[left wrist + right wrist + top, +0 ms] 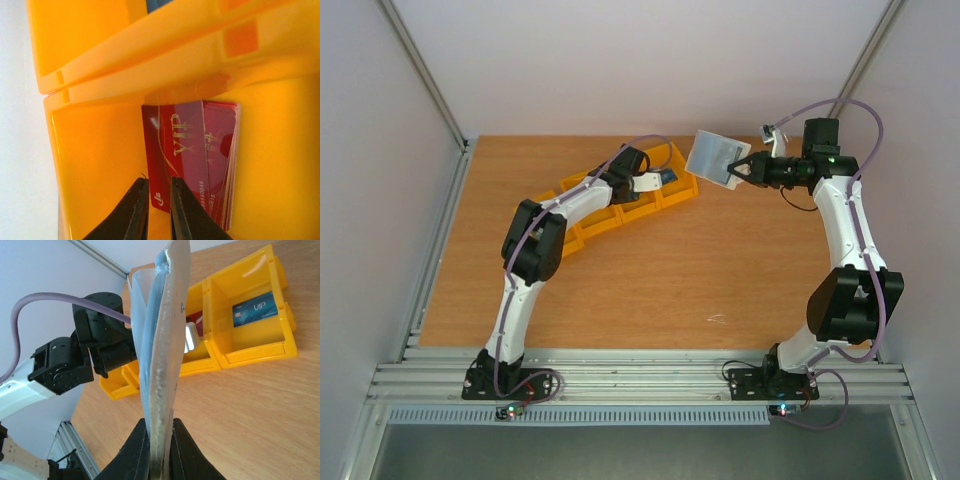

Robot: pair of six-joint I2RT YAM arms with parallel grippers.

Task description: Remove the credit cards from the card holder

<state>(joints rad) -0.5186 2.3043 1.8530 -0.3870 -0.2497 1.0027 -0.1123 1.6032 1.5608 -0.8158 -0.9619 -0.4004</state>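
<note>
Bins (620, 205) yellow. Red cards (192, 155) carry gold "VIP" script; blue card (255, 310) has white "VIP" lettering. Card holder (717, 157) pale blue-grey, cream-beige on its other face. Worktop (650, 290) orange-brown wood grain. Pincers black, arms white and black.

left arm (535, 245) stretched forward and bent at the elbow, left gripper (156, 207) pointing down, fingers nearly closed with a thin gap. right arm (845, 260) reaching up and inward, right gripper (159, 447) clamped.

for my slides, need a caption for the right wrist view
Right gripper holds the card holder up on edge above yellow bins.
</note>
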